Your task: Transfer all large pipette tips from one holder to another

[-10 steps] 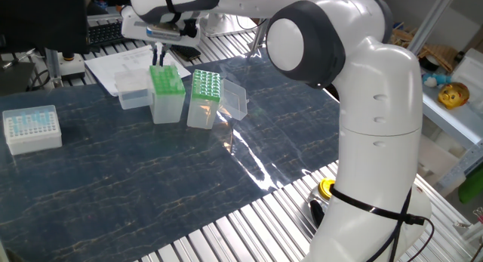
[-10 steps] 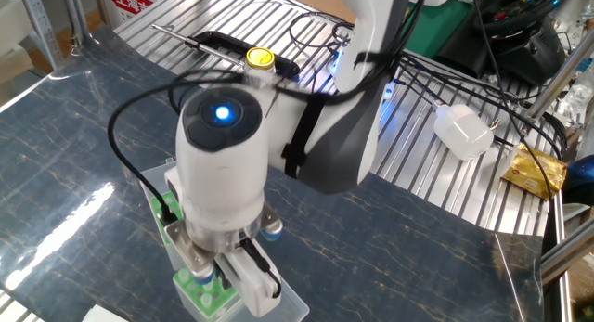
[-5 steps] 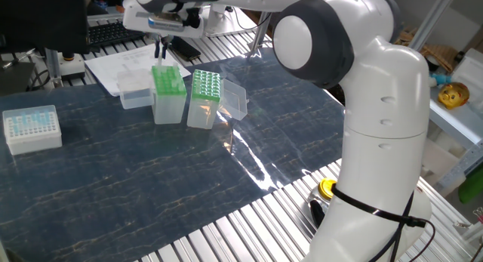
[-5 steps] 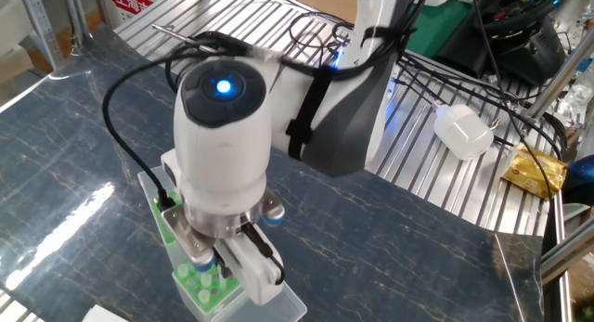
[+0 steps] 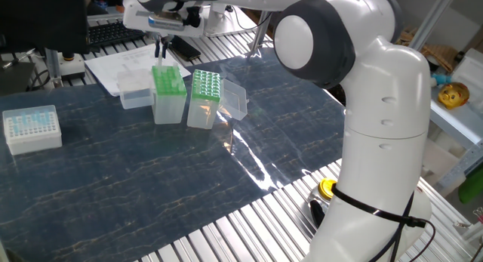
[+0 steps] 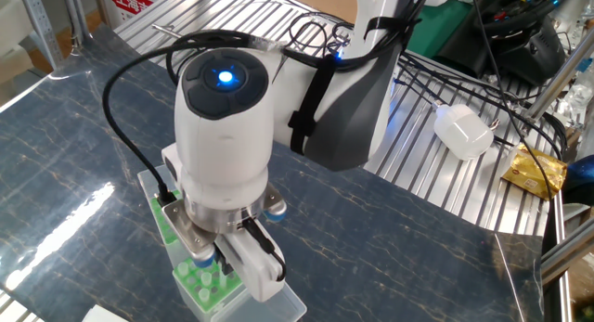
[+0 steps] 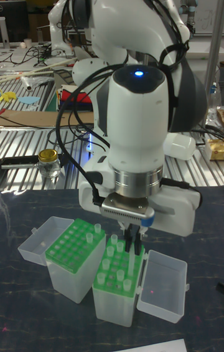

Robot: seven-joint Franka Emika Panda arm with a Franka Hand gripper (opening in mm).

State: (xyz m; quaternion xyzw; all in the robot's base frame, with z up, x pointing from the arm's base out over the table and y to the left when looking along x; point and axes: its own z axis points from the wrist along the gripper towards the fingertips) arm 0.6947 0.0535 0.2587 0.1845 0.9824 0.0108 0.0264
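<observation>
Two green racks stand side by side on clear boxes. The one under my gripper holds several large pipette tips standing up from its top. Its neighbour shows rows of pale dots. My gripper hangs just above the first rack, its dark fingers close together on a thin large pipette tip that points down. In the other fixed view the wrist hides most of that rack.
Open clear lids lie beside each rack. A white box with small blue tips stands at the table's left. Papers lie behind the racks. A yellow-capped jar sits on the slatted metal surface beside the mat.
Over the last second my gripper rose a little from the rack beneath it. Since half a second ago it has barely moved.
</observation>
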